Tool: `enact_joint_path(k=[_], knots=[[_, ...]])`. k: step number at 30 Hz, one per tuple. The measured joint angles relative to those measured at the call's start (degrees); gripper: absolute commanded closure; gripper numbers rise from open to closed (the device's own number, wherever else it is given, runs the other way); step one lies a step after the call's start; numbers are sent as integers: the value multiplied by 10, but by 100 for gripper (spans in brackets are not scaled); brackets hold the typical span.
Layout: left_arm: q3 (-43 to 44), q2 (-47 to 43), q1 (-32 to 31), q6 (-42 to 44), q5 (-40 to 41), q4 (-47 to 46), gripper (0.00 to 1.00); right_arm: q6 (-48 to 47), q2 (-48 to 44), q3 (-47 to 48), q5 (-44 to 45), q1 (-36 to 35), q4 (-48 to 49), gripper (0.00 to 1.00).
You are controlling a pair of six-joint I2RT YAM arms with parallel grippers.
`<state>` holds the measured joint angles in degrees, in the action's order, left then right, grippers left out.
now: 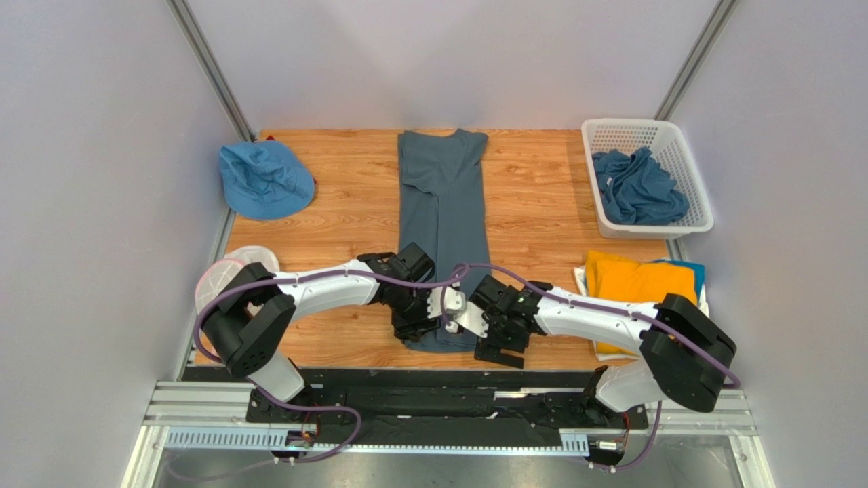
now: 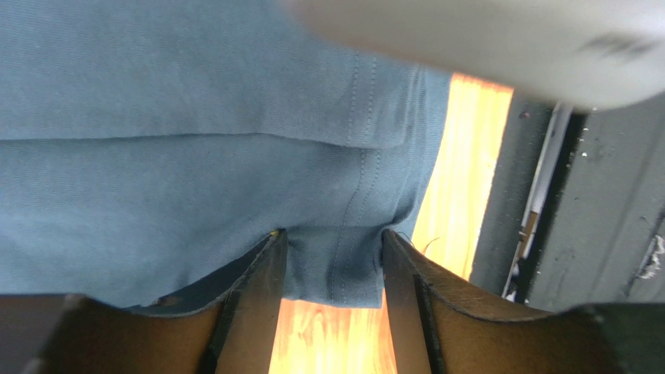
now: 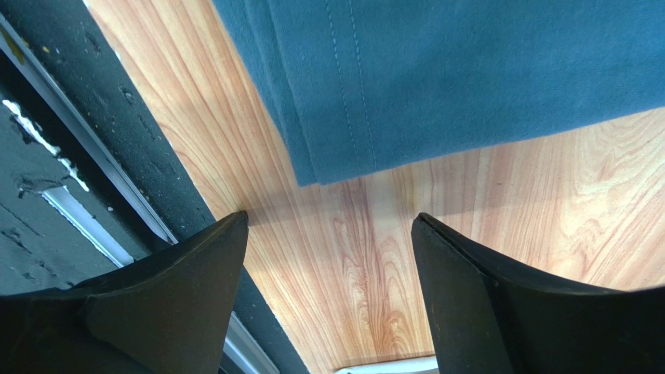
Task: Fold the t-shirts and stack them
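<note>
**Top view:** a fixed camera above and behind the arm bases (image 1: 275, 386) looks down and forward, far enough back to take in the whole table (image 1: 336, 203).

**Left wrist view:** a wrist camera looks out through the left gripper (image 2: 332, 234). It sits very near the cloth and faces the near hem of the grey-blue shirt (image 2: 195, 171), with the black rail (image 2: 601, 234) at right.

**Right wrist view:** a wrist camera behind the right gripper (image 3: 329, 216) faces down at bare wood from close range, with the rail at left.

All three views share the shirt's near end.
</note>
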<state>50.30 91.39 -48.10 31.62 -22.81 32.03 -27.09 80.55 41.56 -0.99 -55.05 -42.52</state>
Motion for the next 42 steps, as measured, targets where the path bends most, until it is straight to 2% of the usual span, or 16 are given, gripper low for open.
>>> enact_joint_path(k=[4,8,9,11,12,27,34,42], knots=[[-1,1,-3,1,13,-7,60,-17,-22,-17,-2,6,5,19],[0,1,-7,2,17,-10,79,-27,-37,-28,-4,8,8,20],[0,1,-9,1,17,-10,90,-29,-42,-30,-4,9,9,20],[4,2,-12,-1,18,-9,99,-34,-52,-36,-4,9,8,20],[7,4,-14,-2,19,-6,100,-34,-55,-38,-4,9,7,20],[63,56,-11,-3,8,54,100,-65,-97,-62,4,10,-6,22],[75,66,-12,0,11,68,100,-90,-164,-50,27,-21,93,22],[84,74,-13,3,13,78,100,-111,-173,-61,53,-36,143,22]])
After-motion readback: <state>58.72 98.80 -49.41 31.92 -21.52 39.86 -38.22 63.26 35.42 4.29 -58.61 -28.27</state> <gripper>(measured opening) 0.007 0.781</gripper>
